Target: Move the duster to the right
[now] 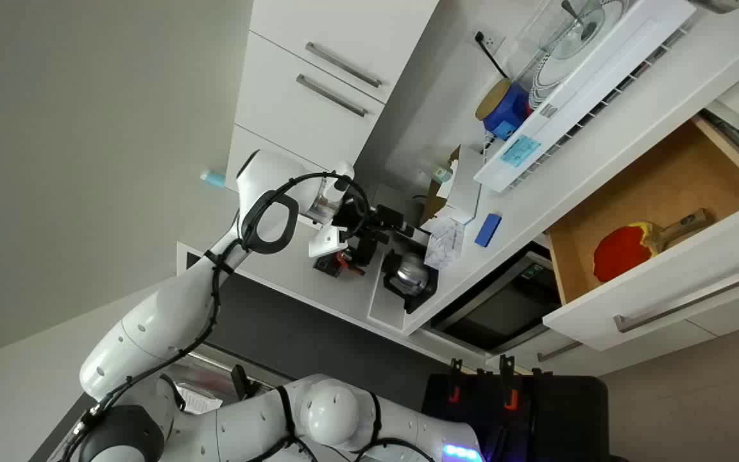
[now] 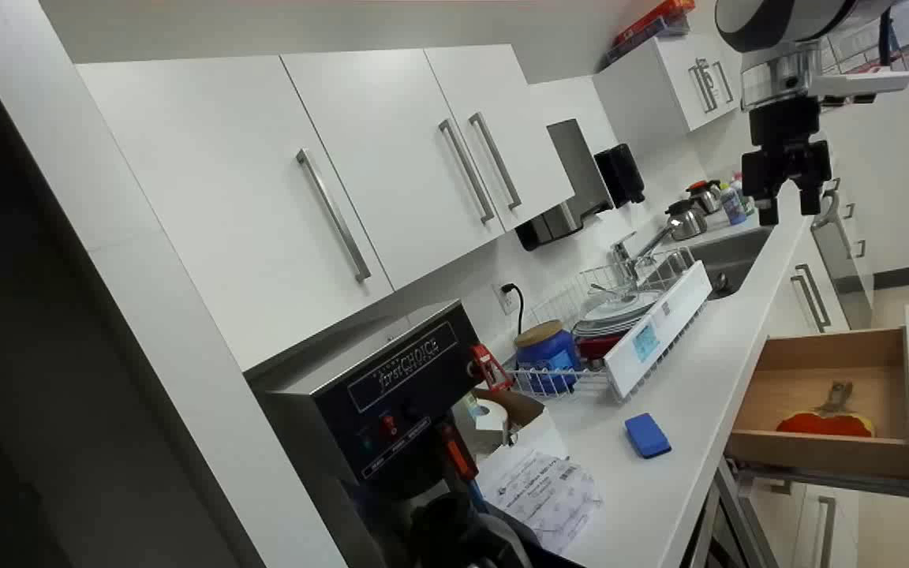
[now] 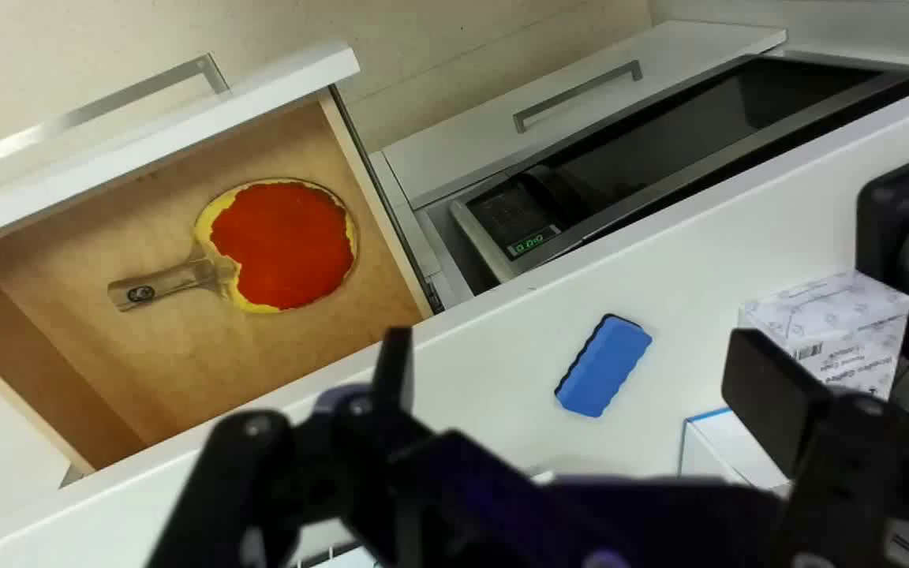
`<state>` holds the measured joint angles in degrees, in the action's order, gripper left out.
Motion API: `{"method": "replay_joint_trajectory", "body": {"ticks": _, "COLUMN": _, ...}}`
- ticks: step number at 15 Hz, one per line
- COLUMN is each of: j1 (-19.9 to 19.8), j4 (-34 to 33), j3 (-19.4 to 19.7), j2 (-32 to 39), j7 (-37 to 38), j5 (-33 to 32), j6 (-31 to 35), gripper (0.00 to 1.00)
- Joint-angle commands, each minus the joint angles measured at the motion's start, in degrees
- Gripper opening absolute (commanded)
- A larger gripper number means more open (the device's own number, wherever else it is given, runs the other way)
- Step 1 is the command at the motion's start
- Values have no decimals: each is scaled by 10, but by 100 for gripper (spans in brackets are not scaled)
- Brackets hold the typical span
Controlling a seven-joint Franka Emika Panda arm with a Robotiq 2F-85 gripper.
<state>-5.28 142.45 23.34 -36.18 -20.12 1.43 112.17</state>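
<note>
While the hand (image 2: 789,208) hangs spread, blue duster (image 3: 604,366) on counter (image 3: 699,260), firstCHOICE lettering (image 2: 405,365) only in an exterior view.

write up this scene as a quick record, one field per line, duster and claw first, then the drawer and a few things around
duster: blue, lying on the white countertop
claw: open, holding nothing, apart from the duster
drawer: pulled open
drawer contents: a paddle with a red and yellow face
printed box: white, on the countertop, near the duster but not touching it
blue jar: tan lid, beside the plates
appliance display: lit green, below the countertop
</note>
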Motion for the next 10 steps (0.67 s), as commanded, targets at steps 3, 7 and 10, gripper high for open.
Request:
{"method": "replay_joint_trajectory", "body": {"ticks": 3, "j1": -17, "j4": -1, "j3": -14, "j2": 5, "j7": -9, "j5": 10, "j6": -2, "gripper": 100}}
{"method": "replay_joint_trajectory", "body": {"ticks": 7, "j1": -14, "j4": 5, "j3": -24, "j2": 10, "j7": 7, "j5": 14, "j6": 26, "gripper": 100}}
{"method": "replay_joint_trajectory", "body": {"ticks": 10, "j1": 3, "j4": 32, "j3": -63, "j2": 38, "j7": 64, "j5": 53, "j6": 140, "gripper": 100}}
